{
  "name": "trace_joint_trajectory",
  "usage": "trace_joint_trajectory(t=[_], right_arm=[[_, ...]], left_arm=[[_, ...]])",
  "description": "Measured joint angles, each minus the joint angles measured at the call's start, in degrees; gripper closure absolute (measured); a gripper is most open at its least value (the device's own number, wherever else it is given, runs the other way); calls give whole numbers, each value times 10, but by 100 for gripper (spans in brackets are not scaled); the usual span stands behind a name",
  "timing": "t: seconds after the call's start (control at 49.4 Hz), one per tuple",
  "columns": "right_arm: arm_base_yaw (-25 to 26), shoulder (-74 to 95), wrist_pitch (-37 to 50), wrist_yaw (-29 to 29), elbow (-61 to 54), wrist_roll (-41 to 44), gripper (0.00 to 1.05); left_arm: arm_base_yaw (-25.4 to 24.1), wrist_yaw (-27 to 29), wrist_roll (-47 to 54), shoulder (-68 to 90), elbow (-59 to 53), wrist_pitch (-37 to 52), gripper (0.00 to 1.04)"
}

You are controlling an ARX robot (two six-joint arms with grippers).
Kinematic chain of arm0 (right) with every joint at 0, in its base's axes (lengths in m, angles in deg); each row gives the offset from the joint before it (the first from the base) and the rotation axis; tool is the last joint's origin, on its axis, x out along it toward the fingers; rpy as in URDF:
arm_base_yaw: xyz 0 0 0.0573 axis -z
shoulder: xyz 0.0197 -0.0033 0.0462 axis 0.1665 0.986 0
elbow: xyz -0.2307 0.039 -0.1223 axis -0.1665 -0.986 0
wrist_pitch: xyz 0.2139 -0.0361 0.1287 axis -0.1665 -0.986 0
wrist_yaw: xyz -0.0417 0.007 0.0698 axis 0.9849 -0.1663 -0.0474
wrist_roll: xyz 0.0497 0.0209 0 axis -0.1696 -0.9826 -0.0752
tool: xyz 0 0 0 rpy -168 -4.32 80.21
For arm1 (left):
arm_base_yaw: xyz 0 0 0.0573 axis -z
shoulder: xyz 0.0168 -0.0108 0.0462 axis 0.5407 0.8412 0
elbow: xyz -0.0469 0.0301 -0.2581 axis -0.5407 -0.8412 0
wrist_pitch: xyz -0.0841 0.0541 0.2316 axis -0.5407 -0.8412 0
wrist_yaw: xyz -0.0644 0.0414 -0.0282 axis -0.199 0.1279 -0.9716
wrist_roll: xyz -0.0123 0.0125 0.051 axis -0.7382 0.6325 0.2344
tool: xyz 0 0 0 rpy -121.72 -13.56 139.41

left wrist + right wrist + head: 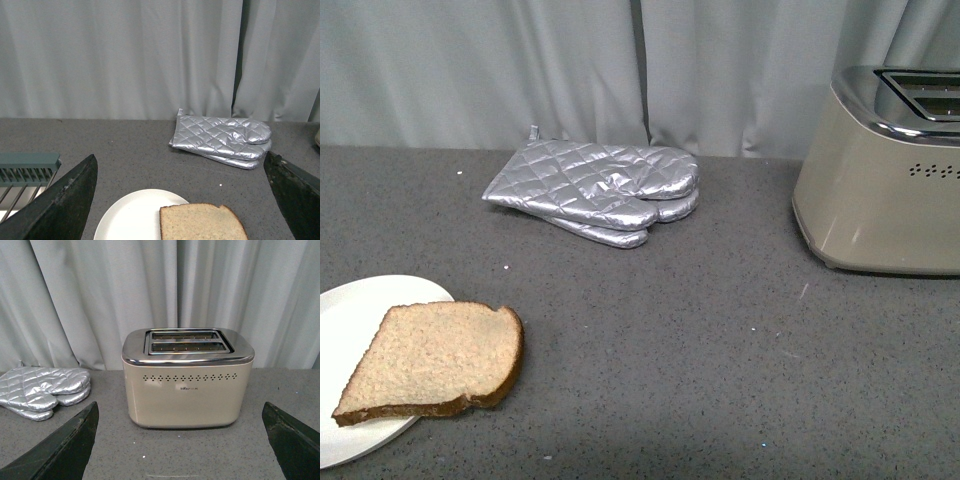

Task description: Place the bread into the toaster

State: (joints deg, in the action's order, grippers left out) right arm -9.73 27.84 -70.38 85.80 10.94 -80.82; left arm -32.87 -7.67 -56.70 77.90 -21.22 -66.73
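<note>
The bread (435, 360) lies flat at the near left of the table (700, 360), partly on a white plate (350, 330), with its rounded crust end reaching past the plate's rim over the grey surface. Behind it, near the pale curtain (520, 70), a pair of quilted silver oven mitts (595, 190) is stacked one on the other. The toaster (880, 190) stands upright at the far right of the table, well apart from the bread; the right wrist view shows the two slots in its chrome top and a row of small holes along its beige side.

Neither arm shows in the front view. In the left wrist view, the left tool (180, 157) is released, its dark fingers (60, 205) spread wide above the plate and bread, gripping nothing. The right tool (180, 405) is likewise released, its fingers (60, 450) wide apart, facing the toaster without touching it. A green-framed wire rack (25, 170) sits at the edge of the left wrist view.
</note>
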Motion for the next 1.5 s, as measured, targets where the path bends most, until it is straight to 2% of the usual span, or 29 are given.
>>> trace_joint_trajectory(t=[1.498], right_arm=[[0, 0, 0, 0, 0, 0, 9]], left_arm=[[0, 0, 0, 0, 0, 0, 7]])
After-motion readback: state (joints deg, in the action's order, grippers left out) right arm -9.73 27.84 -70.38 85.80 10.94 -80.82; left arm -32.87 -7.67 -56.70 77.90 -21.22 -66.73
